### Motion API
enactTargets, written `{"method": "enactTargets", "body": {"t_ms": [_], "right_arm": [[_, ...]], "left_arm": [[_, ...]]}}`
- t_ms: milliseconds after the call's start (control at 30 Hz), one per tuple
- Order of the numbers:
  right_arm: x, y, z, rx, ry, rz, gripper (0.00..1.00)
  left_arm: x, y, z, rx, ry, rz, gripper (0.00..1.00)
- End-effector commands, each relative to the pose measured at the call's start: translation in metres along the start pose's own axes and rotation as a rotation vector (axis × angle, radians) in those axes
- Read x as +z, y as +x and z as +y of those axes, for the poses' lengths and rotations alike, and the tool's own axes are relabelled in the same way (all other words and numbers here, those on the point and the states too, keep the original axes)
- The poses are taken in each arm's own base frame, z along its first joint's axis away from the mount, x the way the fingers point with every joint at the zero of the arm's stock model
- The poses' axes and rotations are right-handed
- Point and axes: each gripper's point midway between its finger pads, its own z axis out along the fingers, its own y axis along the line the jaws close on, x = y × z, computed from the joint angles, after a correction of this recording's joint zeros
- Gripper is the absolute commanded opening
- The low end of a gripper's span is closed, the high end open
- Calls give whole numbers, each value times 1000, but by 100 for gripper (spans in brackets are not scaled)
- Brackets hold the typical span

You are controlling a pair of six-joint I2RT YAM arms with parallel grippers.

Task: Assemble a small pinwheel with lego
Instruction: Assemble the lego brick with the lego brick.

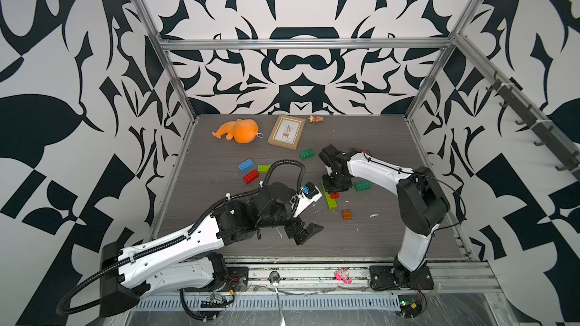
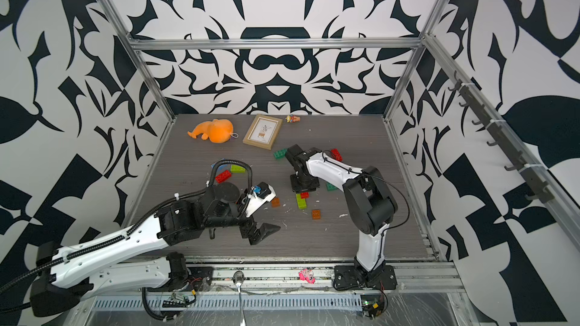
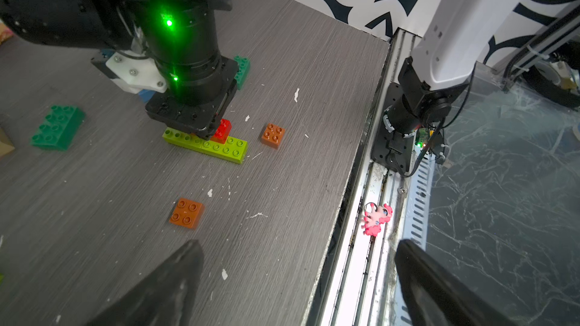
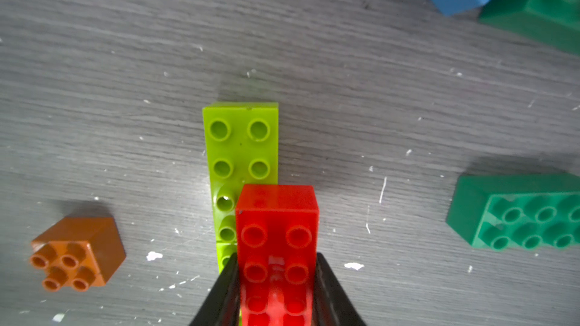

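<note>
Two lime green lego bricks (image 4: 240, 142) lie end to end on the table, seen in both top views (image 1: 331, 202) (image 2: 302, 202). A red 2x4 brick (image 4: 276, 233) sits on top of them, offset to one side, overhanging their edge. My right gripper (image 4: 276, 257) points straight down with its fingers pressed against the red brick's (image 3: 223, 130) long sides. My left gripper (image 3: 299, 246) hovers open and empty near the table's front edge (image 1: 309, 233). Two orange-brown square bricks (image 3: 273, 134) (image 3: 186, 213) lie close by.
Dark green bricks (image 1: 306, 153) (image 1: 362, 185) flank the right arm. Blue (image 1: 245, 164), red (image 1: 250, 177) and lime (image 1: 264, 168) bricks lie left of centre. An orange plush (image 1: 240, 131), picture frame (image 1: 286, 131) and small figurine (image 1: 315, 118) sit at the back. A pink toy (image 1: 342, 276) lies on the front rail.
</note>
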Motion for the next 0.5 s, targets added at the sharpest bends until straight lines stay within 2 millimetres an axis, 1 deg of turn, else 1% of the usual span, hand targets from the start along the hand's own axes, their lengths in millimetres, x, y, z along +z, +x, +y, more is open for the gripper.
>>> {"method": "enactTargets", "body": {"t_ms": [0, 133, 233, 367, 467], "right_arm": [[-29, -9, 6, -9, -37, -53, 41], [-27, -5, 4, -11, -36, -46, 44], [-30, -4, 4, -14, -40, -53, 45], [-45, -4, 7, -17, -87, -91, 49], [-53, -4, 10, -17, -132, -111, 51]], "left_arm": [[-1, -13, 13, -129, -31, -27, 100], [-4, -22, 23, -244, -86, -68, 100], [-10, -27, 23, -291, -86, -110, 100], [-20, -21, 34, -362, -125, -126, 100], [-24, -7, 51, -459, -142, -155, 100]]}}
